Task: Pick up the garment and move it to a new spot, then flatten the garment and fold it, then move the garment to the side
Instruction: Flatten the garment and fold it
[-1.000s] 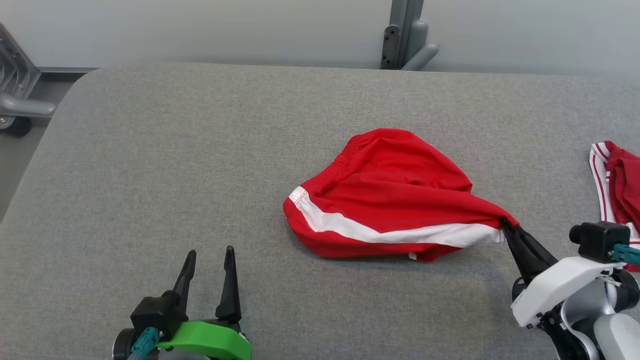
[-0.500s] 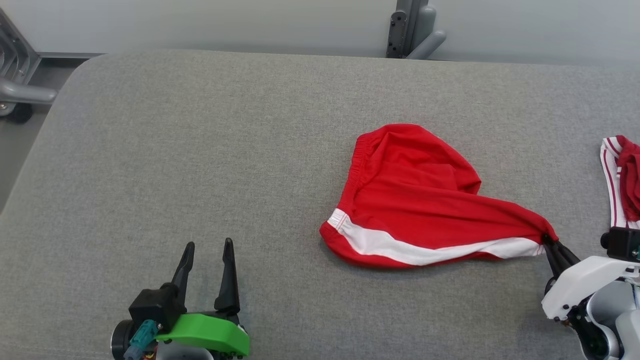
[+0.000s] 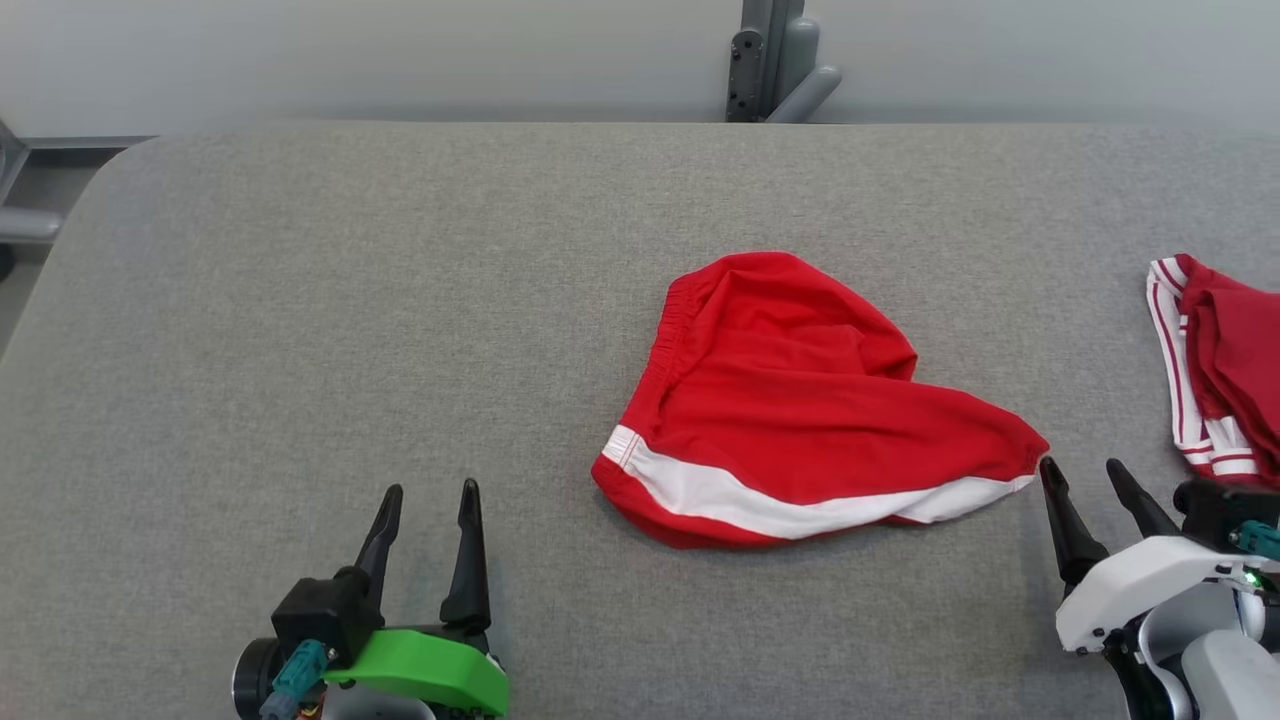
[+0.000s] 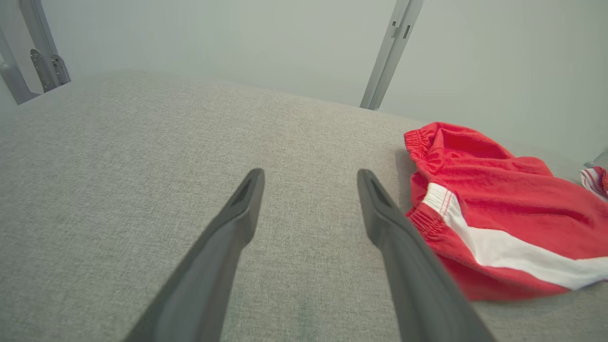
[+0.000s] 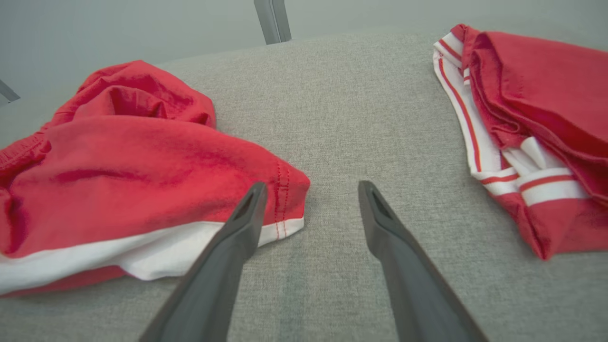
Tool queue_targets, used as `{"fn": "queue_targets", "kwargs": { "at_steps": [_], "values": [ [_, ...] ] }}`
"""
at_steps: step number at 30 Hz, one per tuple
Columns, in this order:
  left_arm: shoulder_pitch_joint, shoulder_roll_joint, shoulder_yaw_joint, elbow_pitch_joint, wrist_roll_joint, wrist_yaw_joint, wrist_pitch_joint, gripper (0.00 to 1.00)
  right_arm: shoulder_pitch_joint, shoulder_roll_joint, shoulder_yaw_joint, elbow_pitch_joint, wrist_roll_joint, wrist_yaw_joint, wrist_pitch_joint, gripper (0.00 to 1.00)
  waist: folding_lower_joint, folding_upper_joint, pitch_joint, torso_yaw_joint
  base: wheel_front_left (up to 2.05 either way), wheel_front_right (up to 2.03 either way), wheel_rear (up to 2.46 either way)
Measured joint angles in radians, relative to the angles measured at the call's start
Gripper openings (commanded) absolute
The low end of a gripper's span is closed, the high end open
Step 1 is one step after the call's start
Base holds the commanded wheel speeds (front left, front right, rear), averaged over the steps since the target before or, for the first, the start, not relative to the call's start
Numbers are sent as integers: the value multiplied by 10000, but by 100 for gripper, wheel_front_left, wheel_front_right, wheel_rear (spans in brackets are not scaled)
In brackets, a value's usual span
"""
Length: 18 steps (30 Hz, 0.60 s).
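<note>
Red white-striped shorts lie crumpled on the grey padded table. The right gripper, spread and empty, sits just beside their right hem; the left gripper, also spread, is well to their left. Farther right lies seemingly another folded red garment.

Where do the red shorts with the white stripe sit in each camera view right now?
Head view: red shorts lie right of centre, just left of the right gripper.
Left wrist view: at the right edge, beyond the left gripper.
Right wrist view: on the left, hem beside the right gripper's finger.
Shared landmark: the grey upright post near the top of each picture.
</note>
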<state>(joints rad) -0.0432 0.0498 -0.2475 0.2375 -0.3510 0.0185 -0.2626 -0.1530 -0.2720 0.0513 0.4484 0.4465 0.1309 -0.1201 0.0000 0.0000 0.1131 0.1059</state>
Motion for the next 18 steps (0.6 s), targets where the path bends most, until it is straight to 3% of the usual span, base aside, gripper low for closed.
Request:
{"fn": "queue_targets", "kwargs": {
  "at_steps": [9,18],
  "values": [
    [18,-2,-10,36,82,-13,0,100,706,719,-408,-823,-1233,0,-965,100,0,0,-228,-595,0,0,0],
    [102,-2,-46,232,232,-21,0,100,1298,1476,-468,-1797,-2353,0,-1195,100,0,0,-613,-925,0,0,0]
  ]
}}
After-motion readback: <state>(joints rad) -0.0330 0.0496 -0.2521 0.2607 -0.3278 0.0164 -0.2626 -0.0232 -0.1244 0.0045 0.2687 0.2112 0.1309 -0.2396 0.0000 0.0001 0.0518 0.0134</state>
